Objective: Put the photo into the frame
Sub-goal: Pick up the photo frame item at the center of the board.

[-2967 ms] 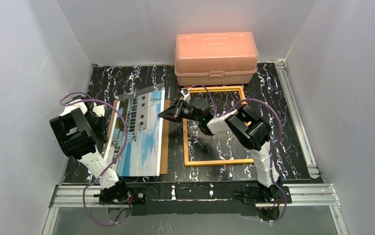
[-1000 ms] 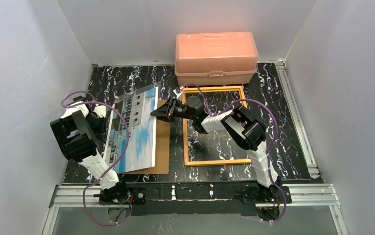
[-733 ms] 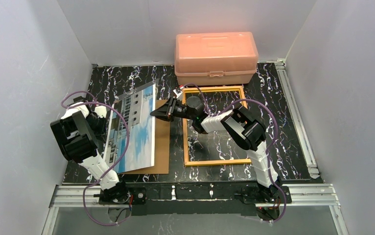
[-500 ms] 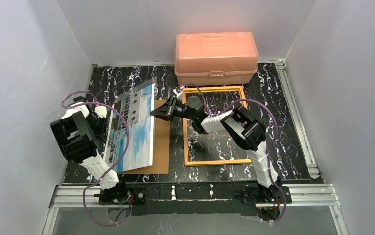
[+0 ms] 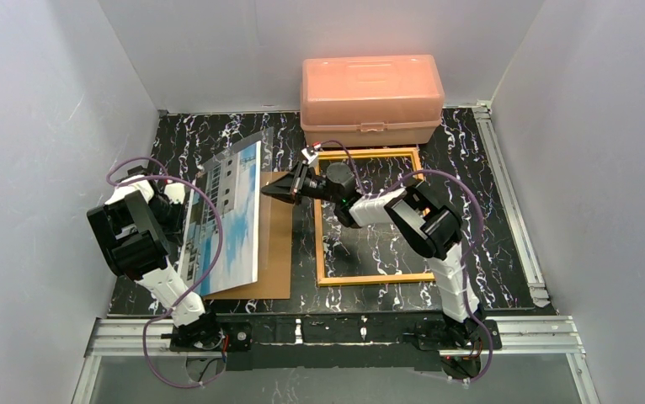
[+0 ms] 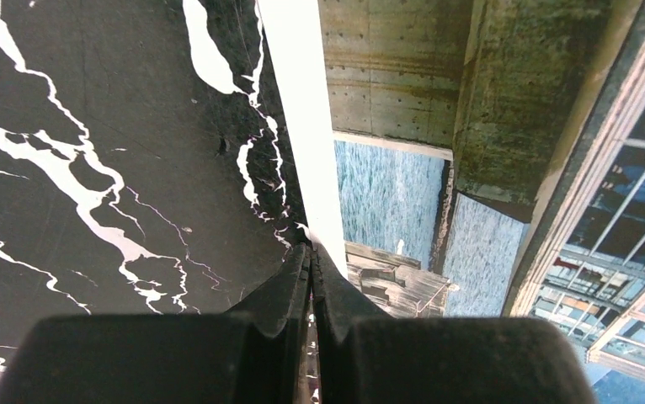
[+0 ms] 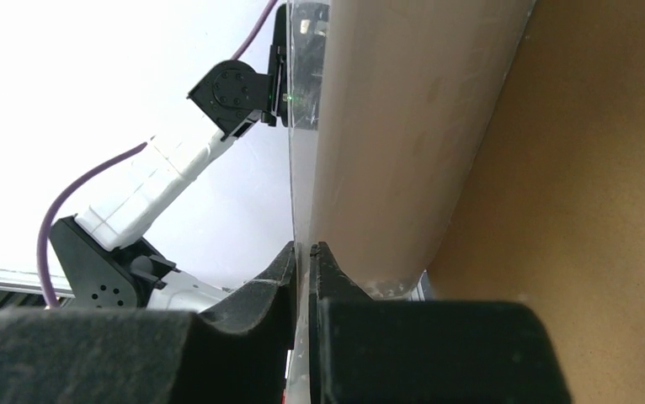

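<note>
The photo [image 5: 222,219], blue sky and a white building, stands tilted with its right edge raised off the brown backing board [image 5: 279,244]. My left gripper [image 6: 311,252] is shut on the photo's white left border [image 6: 302,126]. My right gripper [image 5: 265,192] is shut on the raised right edge of a clear sheet. In the right wrist view its jaws [image 7: 309,251] pinch a thin sheet with a clear edge, the photo's pale underside [image 7: 395,126] beside them. The frame [image 5: 370,278], a yellow-orange border, lies flat to the right with the black table showing through it.
A salmon-pink plastic box [image 5: 371,99] stands at the back, just behind the frame. The brown board [image 7: 589,210] lies under the photo, between it and the frame. White walls close in on the left, back and right. Metal rails [image 5: 513,202] edge the table.
The photo's right edge has risen, so the print stands steeper. My right gripper has closed on a clear sheet's edge and lifted a little. The left gripper has kept its hold.
</note>
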Motion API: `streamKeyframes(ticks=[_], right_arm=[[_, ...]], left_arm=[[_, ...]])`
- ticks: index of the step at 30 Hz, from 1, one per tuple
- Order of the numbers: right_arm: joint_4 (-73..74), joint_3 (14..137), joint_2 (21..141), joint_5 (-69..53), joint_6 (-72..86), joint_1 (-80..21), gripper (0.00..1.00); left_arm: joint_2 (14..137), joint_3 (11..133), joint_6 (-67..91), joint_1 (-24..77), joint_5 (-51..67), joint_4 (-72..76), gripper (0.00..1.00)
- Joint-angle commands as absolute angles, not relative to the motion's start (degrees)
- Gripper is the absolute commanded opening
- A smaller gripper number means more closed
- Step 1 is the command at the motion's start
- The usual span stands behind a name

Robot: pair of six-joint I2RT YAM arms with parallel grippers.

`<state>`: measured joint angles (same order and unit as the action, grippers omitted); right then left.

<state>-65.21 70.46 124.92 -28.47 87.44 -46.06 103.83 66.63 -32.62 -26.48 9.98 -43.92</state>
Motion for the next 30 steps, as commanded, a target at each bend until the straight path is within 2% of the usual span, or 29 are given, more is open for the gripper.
streamKeyframes(ticks=[1,14,18,22,25,30], right_arm=[[-65.41,70.54,117.29,-29.78,84.43,-43.7,0.14],[-13.98,74.88,100.02,-33.66,53.24,-35.66,0.06],[-1.98,76.3,93.63,-32.68,46.08,-31.99,0.03],[11.24,80.14,88.22,-30.74,38.93,-29.21,0.01],[17.18,82.06,84.82,-29.23,35.4,-27.11,0.01],[23.5,85.38,80.33,-28.81,32.31,-22.79,0.01]], left_arm=[[104.8,67.02,-33.14,-26.28,10.12,-47.26,0.01],[104.43,69.47,-31.88,-26.17,12.98,-50.08,0.04],[102.38,72.98,-30.51,-25.68,15.38,-54.05,0.14],[98.79,77.61,-29.07,-24.22,16.27,-58.26,0.38],[96.3,81.05,-27.96,-22.85,17.96,-61.7,0.52],[92.63,82.6,-25.11,-13.38,18.96,-64.67,0.58]])
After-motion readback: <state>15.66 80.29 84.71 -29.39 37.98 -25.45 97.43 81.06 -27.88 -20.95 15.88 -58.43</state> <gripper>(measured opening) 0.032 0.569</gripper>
